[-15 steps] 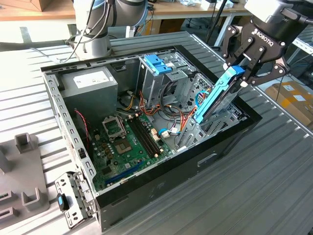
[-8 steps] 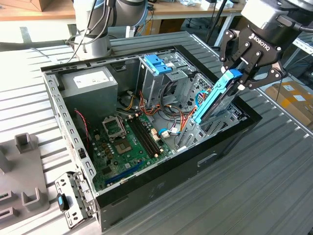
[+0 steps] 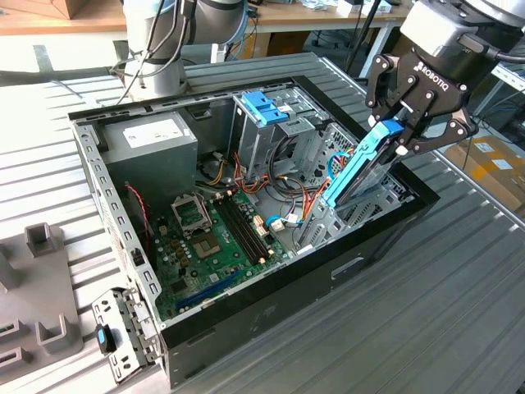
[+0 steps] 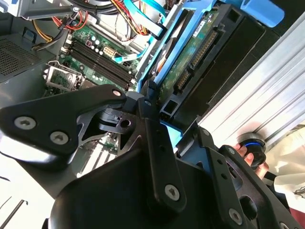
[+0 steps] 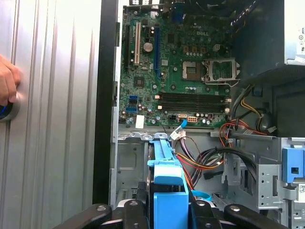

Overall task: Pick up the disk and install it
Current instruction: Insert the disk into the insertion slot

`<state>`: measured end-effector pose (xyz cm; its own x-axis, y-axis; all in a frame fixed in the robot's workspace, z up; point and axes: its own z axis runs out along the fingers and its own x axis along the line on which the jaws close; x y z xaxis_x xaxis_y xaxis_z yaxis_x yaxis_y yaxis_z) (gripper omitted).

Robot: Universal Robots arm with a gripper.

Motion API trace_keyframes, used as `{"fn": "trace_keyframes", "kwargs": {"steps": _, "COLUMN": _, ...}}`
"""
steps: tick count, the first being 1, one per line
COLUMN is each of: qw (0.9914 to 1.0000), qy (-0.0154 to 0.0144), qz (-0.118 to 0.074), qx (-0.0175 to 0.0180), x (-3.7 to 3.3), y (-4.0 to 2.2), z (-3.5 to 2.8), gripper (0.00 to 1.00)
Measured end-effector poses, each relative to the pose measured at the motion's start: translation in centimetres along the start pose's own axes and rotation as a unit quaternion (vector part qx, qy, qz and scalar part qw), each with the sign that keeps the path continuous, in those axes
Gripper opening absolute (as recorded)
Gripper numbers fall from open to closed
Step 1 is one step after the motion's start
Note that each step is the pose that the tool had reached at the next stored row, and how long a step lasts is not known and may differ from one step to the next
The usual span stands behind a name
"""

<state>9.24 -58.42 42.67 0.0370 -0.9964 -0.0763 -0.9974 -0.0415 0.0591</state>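
The gripper (image 3: pixel 398 135) hangs over the edge of the open computer case (image 3: pixel 287 305) that lies on the exterior view's right, its jaws clamped on the upper end of the disk (image 3: pixel 357 168). The disk stands on edge and tilts steeply. Its blue side rail faces up and its lower end reaches down into the metal drive bay just inside that wall of the case. In the second wrist view the green circuit board (image 4: pixel 195 52) on the disk's underside shows, with a row of connector pins along one end. Inside the case the motherboard (image 3: pixel 213 238) lies flat on the floor. The grey power supply box (image 3: pixel 152 139) sits in the far corner on the exterior view's left. A bare blue bracket (image 3: pixel 264 107) stands in the drive cage at the far side, well apart from the held disk. Bundles of red, yellow and black cables (image 3: pixel 287 201) lie between the cage and the motherboard. The case rests on a ribbed metal table (image 3: pixel 426 320). In the first wrist view a person's hand (image 5: pixel 7 83) rests on that table beside the case, touching a round blue-ringed button (image 5: pixel 7 112).
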Motion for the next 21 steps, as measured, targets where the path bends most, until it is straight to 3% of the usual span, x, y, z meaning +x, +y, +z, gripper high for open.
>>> {"fn": "trace_keyframes", "kwargs": {"steps": 21, "qw": 1.00000, "qy": 0.0000, "qz": 0.000, "qx": 0.0000, "x": 0.11, "y": -0.08, "z": 1.43, "gripper": 0.37}}
